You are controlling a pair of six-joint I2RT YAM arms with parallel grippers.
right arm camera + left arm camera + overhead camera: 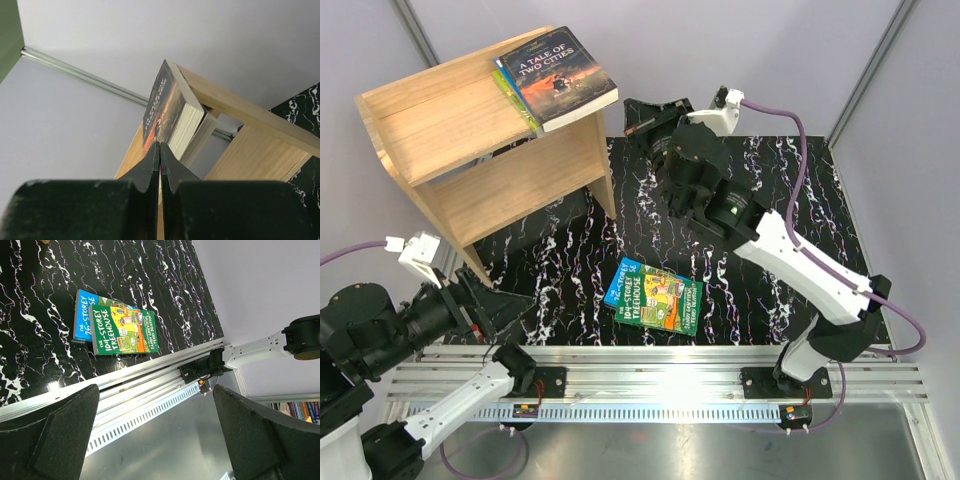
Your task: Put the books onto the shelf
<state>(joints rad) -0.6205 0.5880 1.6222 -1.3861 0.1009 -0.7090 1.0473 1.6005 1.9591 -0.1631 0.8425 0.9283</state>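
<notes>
My right gripper (159, 145) is clenched tight, pads pressed flat together with nothing between them. Left gripper (156, 395) is spread wide open, holding nothing, hanging over the aluminium rail (150, 390) at the table's near edge.

Straight ahead of my right fingertips is A Tale of Two Cities (162, 107). From above it lies flat on the shelf (450, 130), cover up, stacked on a green-edged book (515, 95), with its corner poking past the shelf edge toward 3 o'clock. The shelf sits at 10 o'clock on the black marble-look tabletop (790, 170).

The 104-Storey Treehouse (125, 330) overlaps the blue 26-Storey book (82, 315), both flat at about 6 o'clock.

Walls are pale grey. Only the left wrist view catches a row of book spines (300, 410) off at 4 o'clock; the right wrist and top views both show the paperback's page edges.
</notes>
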